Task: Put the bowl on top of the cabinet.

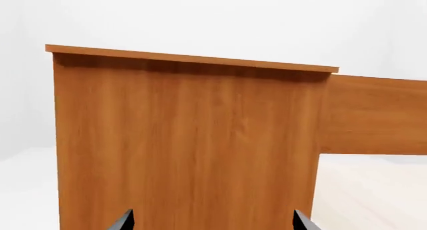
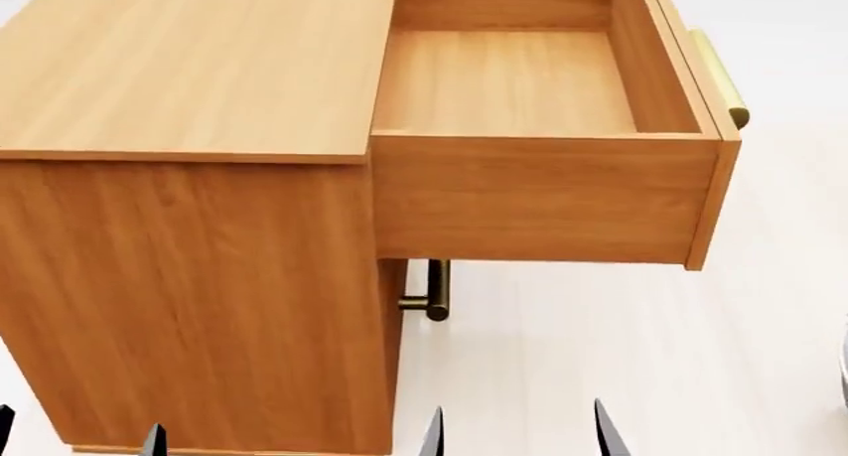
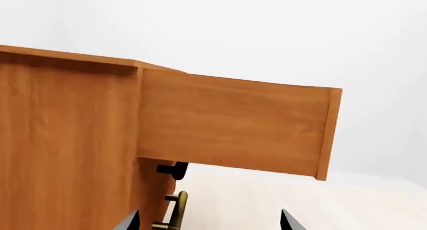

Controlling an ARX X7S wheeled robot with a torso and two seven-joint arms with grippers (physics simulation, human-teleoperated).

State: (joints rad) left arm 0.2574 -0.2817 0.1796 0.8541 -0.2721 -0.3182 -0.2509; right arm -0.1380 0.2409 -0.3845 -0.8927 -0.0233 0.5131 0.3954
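So, the cabinet (image 2: 186, 228) is filling the head view w/ its side panel facing the robot and its flat top (image 2: 199, 64) lying bare. The top drawer (image 2: 543, 193) is standing pulled out to the right, nothing inside, its brass handle (image 2: 722, 83) showing at the far edge; a lower handle (image 2: 438, 292) is poking out beneath. The bowl's edge is just showing at the right edge of the head view. The left gripper (image 1: 212, 221) is pointing at the cabinet side, fingers spread wide, holding nothing. The right gripper (image 3: 210, 221) is pointing toward the drawer's side, fingers also spread, nothing between them. Only fingertips are showing at the frame edges.
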